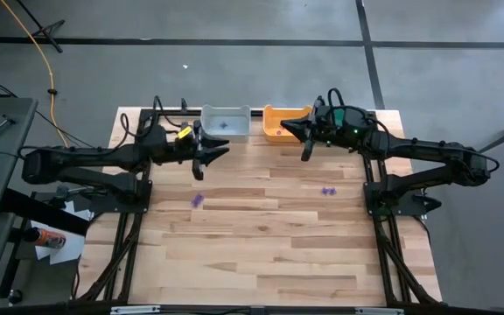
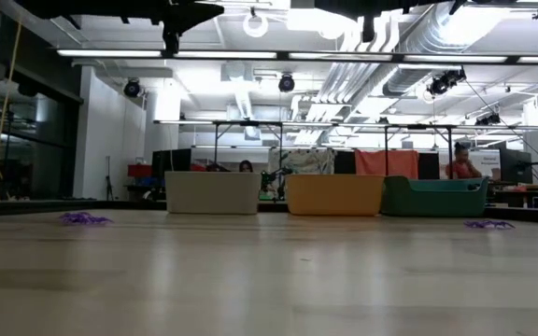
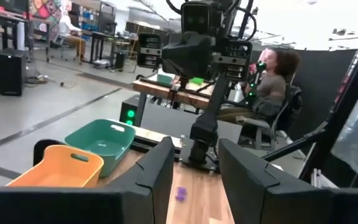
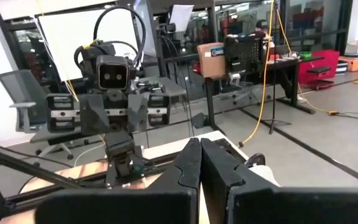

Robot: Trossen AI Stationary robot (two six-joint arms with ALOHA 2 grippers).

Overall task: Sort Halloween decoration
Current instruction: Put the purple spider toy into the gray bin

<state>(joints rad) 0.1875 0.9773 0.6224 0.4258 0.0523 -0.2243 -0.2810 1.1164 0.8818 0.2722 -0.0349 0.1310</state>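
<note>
Two purple trinkets lie on the wooden table, one on the left [image 1: 197,200] [image 2: 84,218] and one on the right [image 1: 327,190] [image 2: 487,224]; the left wrist view shows one [image 3: 181,193] beyond the fingers. My left gripper [image 1: 224,148] [image 3: 194,171] is open, raised above the table just in front of the grey bin [image 1: 226,121], pointing toward the right arm. My right gripper [image 1: 287,129] [image 4: 199,163] is shut and hovers at the orange bin [image 1: 274,122]. Nothing shows between its fingers. A bluish speck [image 1: 223,125] lies in the grey bin.
Three bins stand in a row along the far edge: grey [image 2: 212,192], orange [image 2: 334,194] and teal [image 2: 434,196]. In the high view the right arm covers the teal one. A person [image 3: 272,81] sits beyond the table's right side. Bare wood stretches toward the near edge.
</note>
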